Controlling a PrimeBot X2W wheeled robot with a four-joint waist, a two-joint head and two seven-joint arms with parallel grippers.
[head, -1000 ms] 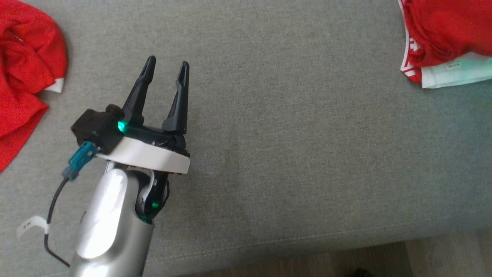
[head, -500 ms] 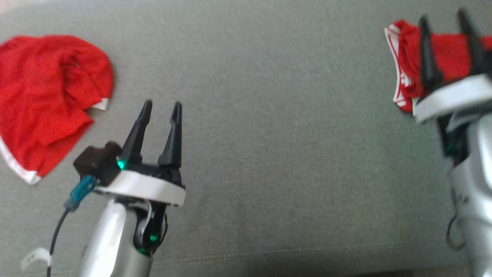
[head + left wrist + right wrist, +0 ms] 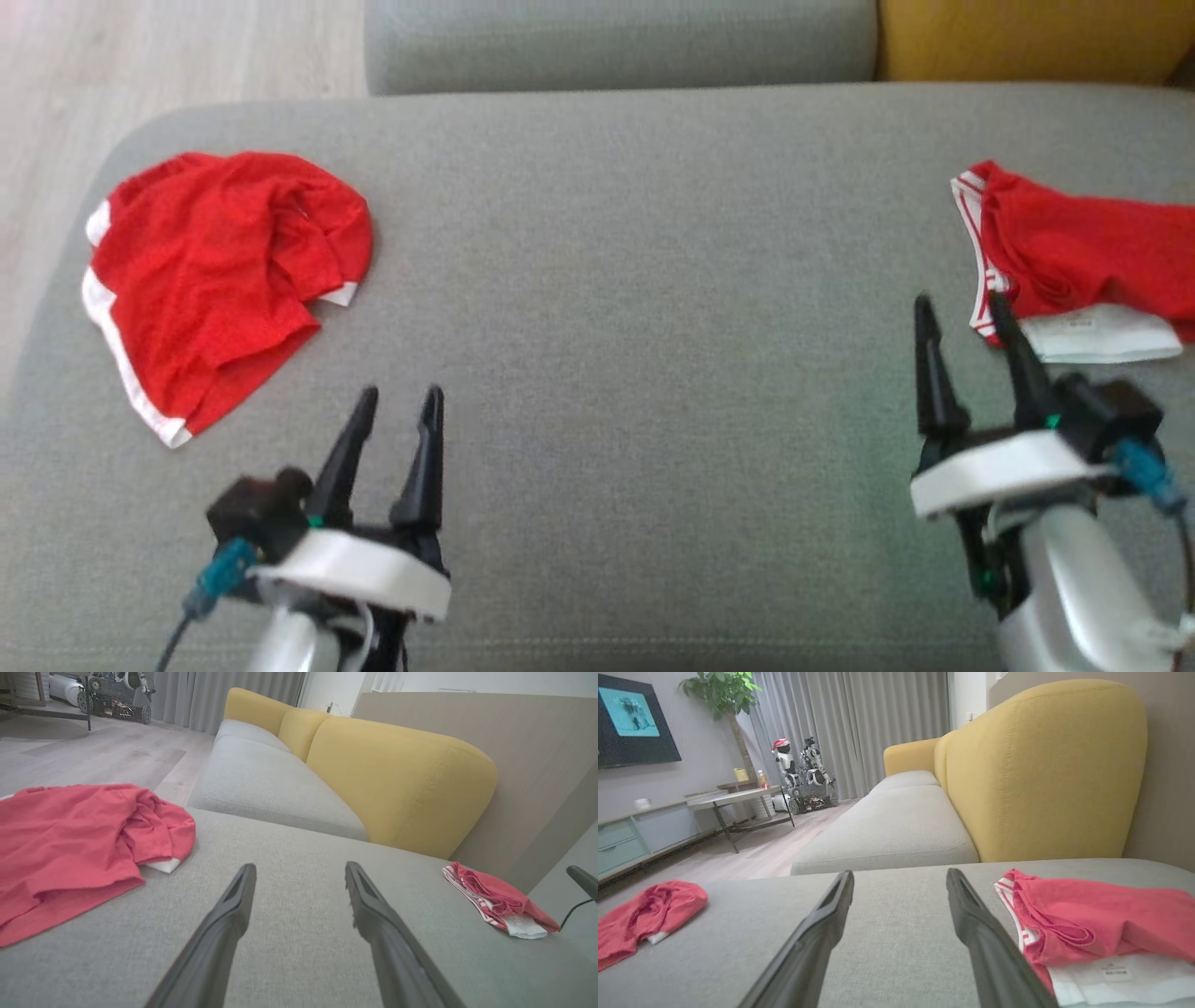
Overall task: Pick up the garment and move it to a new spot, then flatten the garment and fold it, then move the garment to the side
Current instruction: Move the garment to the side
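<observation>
You're holding both arms low over the grey sofa seat, forearms coming in from the near edge and fingers pointing away toward the yellow backrest.

The left gripper is hovering with its two fingers apart and nothing between them; the left wrist view is showing bare cushion in the gap. The right gripper is likewise spread wide and carrying nothing, with the same bare gap in its own wrist view.

Count: two grippers, two red garments.
- The crumpled red garment is lying ahead of the left claw and off to its left, apart from it.
- The folded red garment, with white-striped trim and a white labelled layer under it, is sitting just ahead and right of the right claw. The right-hand fingertip is overlapping the striped edge in the head view; I can't tell if it's touching.

Both garments are resting on the seat, well apart from each other, one beyond each claw's outer side.
</observation>
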